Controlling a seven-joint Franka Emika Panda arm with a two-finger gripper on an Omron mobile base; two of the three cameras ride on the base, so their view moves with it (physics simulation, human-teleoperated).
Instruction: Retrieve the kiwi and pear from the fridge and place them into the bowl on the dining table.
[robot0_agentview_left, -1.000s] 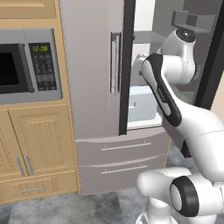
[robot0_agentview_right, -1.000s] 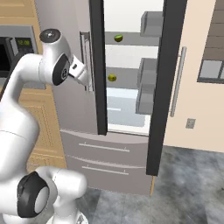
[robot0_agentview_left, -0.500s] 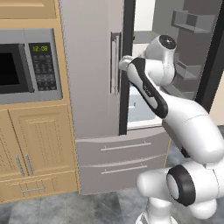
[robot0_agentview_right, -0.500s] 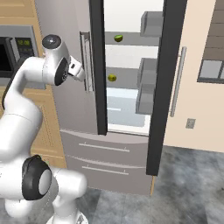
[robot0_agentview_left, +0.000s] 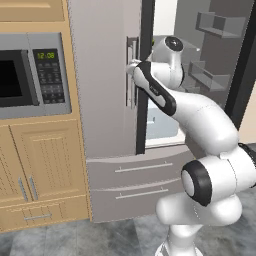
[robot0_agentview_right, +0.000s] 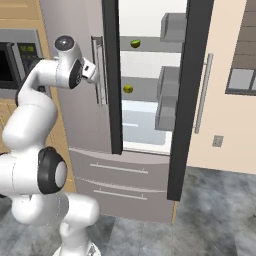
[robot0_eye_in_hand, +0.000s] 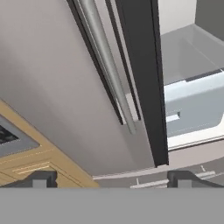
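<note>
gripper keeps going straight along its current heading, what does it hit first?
Most likely the fridge's closed left door, around its vertical bar handle, which sits dead ahead in the hand view. The open gripper is beside that handle; exact gap is unclear.

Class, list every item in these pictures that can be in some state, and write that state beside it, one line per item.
Fridge right door: swung wide open.
Fridge left door: closed.
Fridge drawers: both shut.
Upper fruit: resting on a shelf inside the fridge.
Lower fruit: resting on a lower shelf.
Claw: open, holding nothing, beside the left door's handle.
Microwave: door shut, clock lit.
Cupboard doors: closed.
</note>
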